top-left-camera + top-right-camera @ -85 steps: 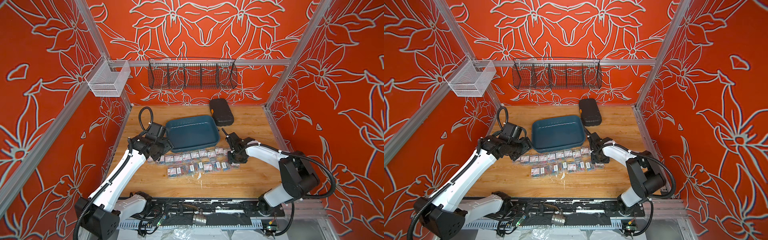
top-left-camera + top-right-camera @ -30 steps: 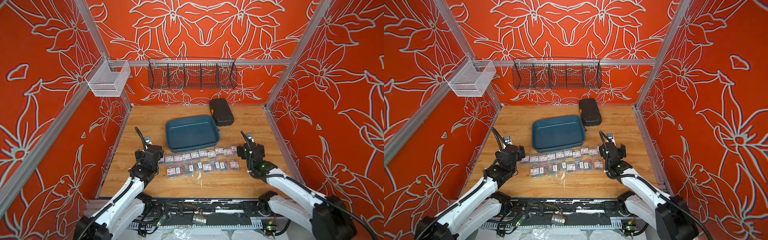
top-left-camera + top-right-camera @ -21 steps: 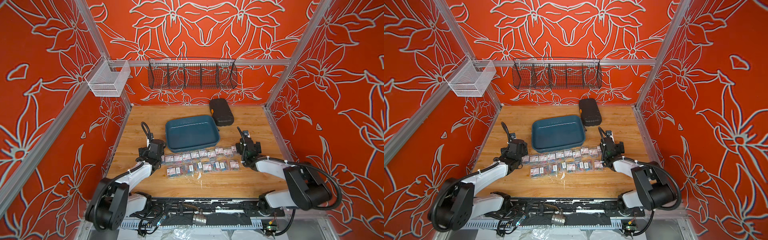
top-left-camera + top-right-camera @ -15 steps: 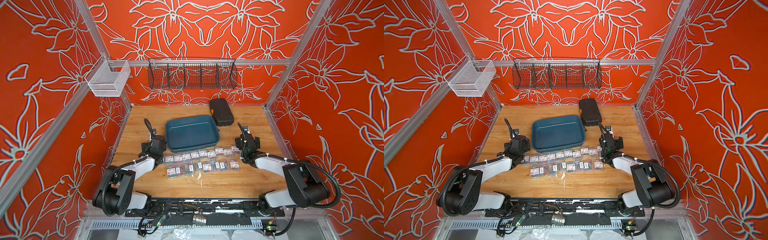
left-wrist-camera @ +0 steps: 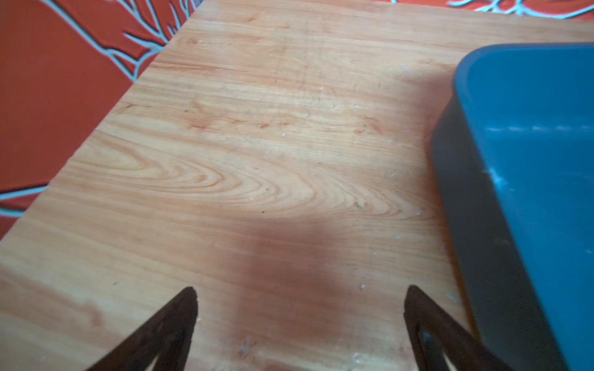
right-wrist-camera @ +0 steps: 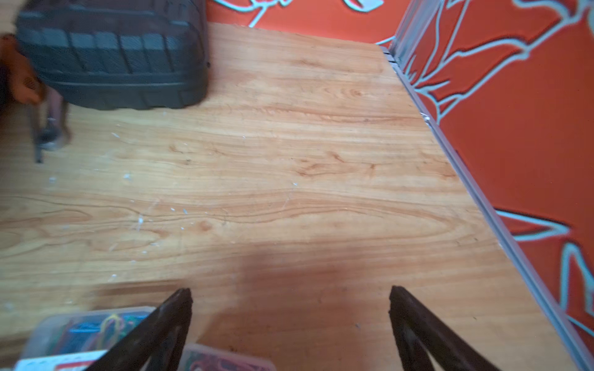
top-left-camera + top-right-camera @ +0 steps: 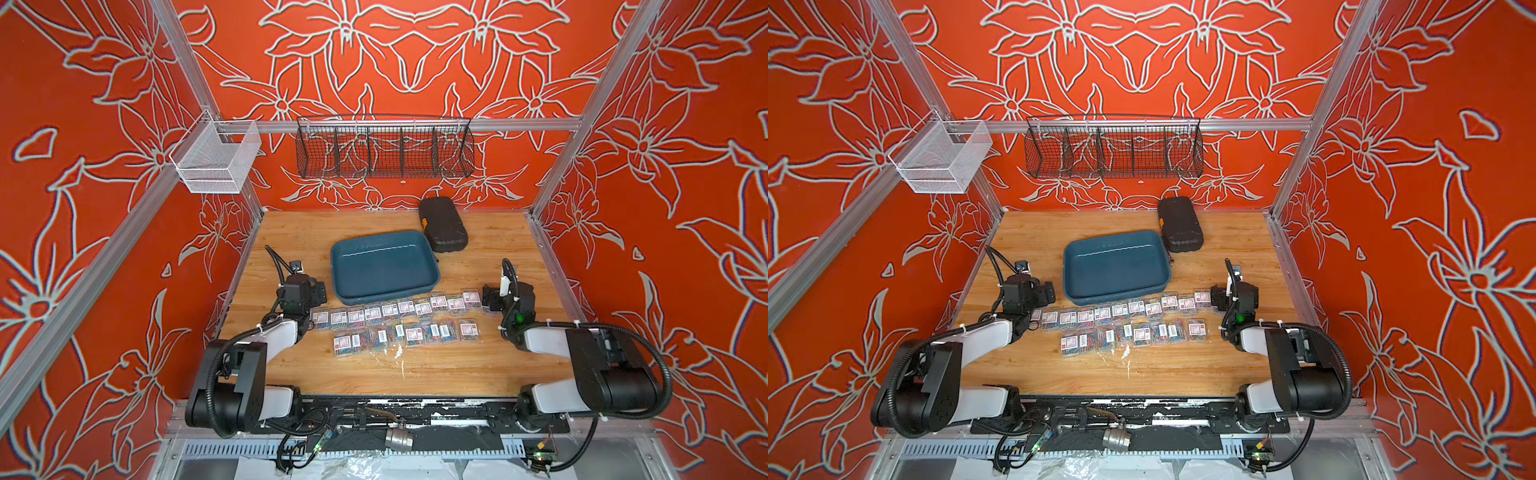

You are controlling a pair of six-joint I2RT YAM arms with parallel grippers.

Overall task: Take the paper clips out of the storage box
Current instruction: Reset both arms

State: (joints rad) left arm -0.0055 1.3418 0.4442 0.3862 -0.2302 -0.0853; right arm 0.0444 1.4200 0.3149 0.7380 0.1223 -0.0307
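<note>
The left end effector [image 5: 300, 298] stands wide, with nothing between its dark tapered fingers [image 5: 180, 308] but bare wood. The right end effector [image 6: 291, 298] is just as wide and just as empty. Two of the clip boxes lie just beside one of its fingers; I cannot tell whether they touch.

Taking the far wall in the top views as 12 o'clock, the storage box [image 7: 384, 270] sits mid-bench. The left end effector is at its 8 o'clock and the right at its 4 o'clock, both outside it. The paper clips [image 7: 390, 310] lie at its 6 o'clock in two tidy rows on the bench [image 7: 415, 374], the nearer row just beside the box's front wall.

The box looks bare inside, so I judge the unloading finished. The next move seems to call for no grasp, only lifting both arms clear without brushing the rows.

The clip boxes are small, flat, clear hard plastic with white-and-red labels and multicoloured wire showing through. They are light and would likely slide at a nudge. The storage box is smooth, glossy teal plastic with rounded corners and low flared walls. The bench is pale wood grain, scuffed and flecked white. A ribbed black hard case [image 7: 442, 224] lies at the box's 1 o'clock.
</note>
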